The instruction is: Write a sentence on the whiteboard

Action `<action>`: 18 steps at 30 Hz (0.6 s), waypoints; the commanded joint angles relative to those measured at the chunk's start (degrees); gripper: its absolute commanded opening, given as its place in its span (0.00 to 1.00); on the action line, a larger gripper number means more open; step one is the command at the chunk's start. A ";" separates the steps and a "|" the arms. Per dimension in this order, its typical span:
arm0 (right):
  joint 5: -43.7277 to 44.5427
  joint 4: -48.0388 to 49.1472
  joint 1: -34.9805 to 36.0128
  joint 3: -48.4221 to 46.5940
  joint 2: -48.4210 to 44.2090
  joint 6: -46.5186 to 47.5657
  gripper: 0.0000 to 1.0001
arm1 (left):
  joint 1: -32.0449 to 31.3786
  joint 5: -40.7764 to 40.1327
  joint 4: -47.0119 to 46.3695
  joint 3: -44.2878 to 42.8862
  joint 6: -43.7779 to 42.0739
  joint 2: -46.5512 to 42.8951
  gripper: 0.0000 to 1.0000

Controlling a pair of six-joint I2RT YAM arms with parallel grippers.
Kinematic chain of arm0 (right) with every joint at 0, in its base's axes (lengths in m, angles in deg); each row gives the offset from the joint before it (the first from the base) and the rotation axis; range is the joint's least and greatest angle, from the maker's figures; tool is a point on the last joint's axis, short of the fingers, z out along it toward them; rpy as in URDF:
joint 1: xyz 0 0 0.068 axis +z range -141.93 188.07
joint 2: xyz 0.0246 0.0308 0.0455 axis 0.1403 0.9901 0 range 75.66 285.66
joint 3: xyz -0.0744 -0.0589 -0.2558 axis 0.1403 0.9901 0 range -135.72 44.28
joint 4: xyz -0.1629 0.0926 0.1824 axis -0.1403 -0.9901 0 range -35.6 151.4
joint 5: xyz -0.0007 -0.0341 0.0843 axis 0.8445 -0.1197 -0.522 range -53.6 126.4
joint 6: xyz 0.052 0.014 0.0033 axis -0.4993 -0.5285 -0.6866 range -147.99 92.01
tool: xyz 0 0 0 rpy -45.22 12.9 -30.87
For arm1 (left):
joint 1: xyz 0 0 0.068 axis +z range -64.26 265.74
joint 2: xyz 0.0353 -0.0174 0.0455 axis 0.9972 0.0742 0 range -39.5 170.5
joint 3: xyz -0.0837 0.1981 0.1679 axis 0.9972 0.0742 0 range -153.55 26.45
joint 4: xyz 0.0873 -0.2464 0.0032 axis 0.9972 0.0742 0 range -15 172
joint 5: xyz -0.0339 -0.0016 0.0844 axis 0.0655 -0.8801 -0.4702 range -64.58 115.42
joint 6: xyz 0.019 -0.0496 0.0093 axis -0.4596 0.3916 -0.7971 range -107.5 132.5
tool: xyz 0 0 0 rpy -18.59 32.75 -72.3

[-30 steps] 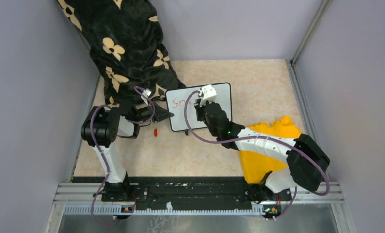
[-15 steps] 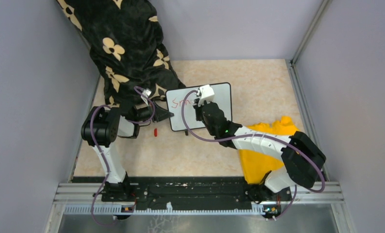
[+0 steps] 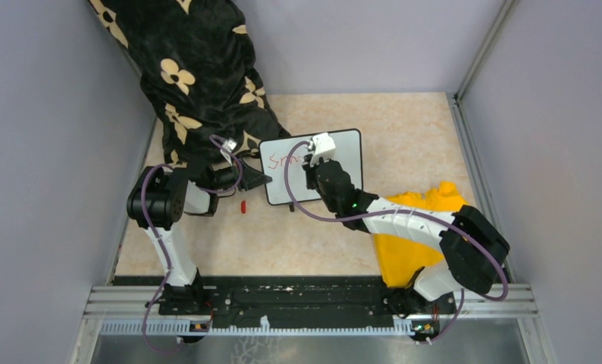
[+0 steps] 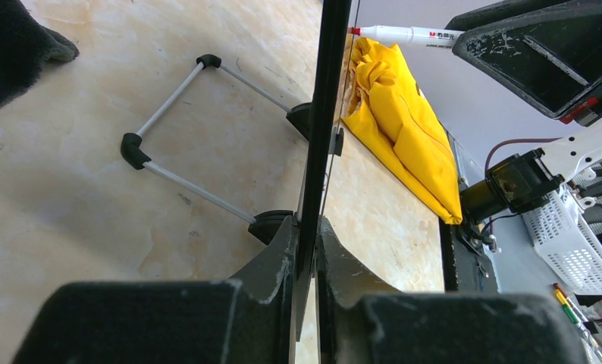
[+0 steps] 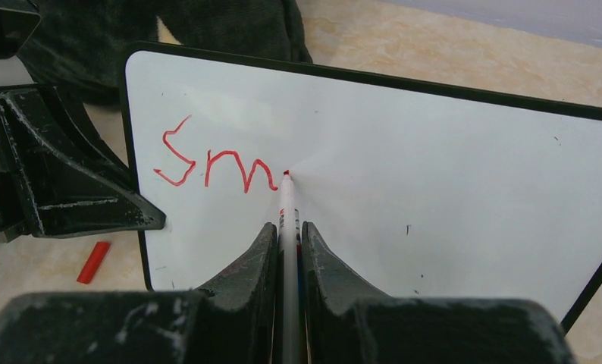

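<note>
**Whiteboard** (image 3: 347,155): stands near the middle of the table (image 3: 412,129), propped at a tilt on its wire stand, between the two arms.

**Left gripper** (image 4: 305,236): jaws pinched on the board's left edge, steadying it.

**Right gripper** (image 5: 286,231): jaws pressed together on a marker (image 5: 286,203). The marker's red tip rests against the white face just right of the last stroke.

**Sentence** (image 5: 216,163): only "Sm" shows in red, at the upper left of the board. The rest of the face is blank apart from a few small specks.

**Judged progress:** early. The first word is barely begun, and its remaining letters and all later words are yet to be written toward the right.

**Other items:** a red cap (image 5: 93,262) lies on the table near the board's lower left corner. A yellow cloth (image 3: 423,227) lies to the right, and a black flowered cloth (image 3: 199,76) at the far left.
</note>
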 commanded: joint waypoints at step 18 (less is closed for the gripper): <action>-0.85 0.10 -0.79 1.48 -4.71 -1.90 0.00 | 0.16 0.53 1.22 0.81 -0.71 0.91 0.00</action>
